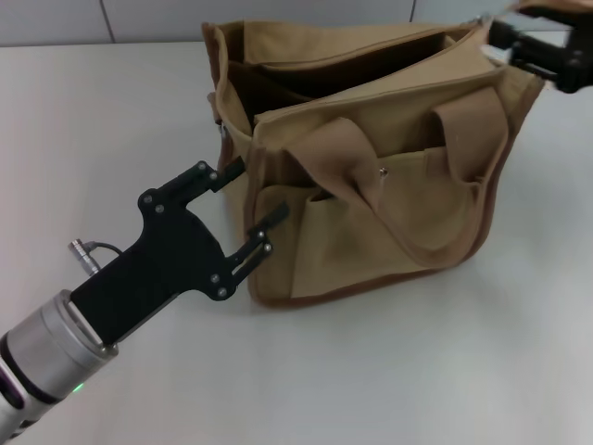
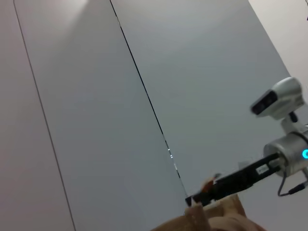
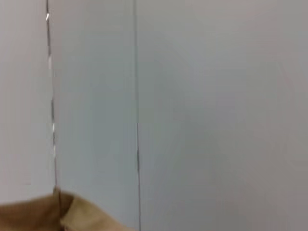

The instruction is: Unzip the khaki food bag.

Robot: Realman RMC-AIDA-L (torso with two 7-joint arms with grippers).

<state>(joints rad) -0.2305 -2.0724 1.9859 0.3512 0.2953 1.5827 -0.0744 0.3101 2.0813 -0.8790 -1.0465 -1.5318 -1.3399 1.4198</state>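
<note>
The table (image 1: 111,111) is white, and the bag (image 1: 371,185) sits near its far edge, front pockets facing the robot. The bag's top gapes along most of its length; inside I see only dark dividers and folds of canvas, no contents that I can make out. One handle droops over the front, beside a small snap (image 1: 383,171).

The left gripper (image 1: 248,199) hovers just off the bag's near left corner, fingers spread apart and holding nothing. The right gripper (image 1: 505,42) is at the bag's far right top corner, where the zipper would end; whether its fingers are closed on the pull or anything else I cannot tell. The left wrist view also shows it, at the bag's top edge.

Risks, as I judge them: the bag is soft and light, so a pull at the right corner with nothing bracing the left could drag or tip the whole bag instead of running the zipper out. The left gripper, moving in to brace, could snag a handle or shove the bag away.
</note>
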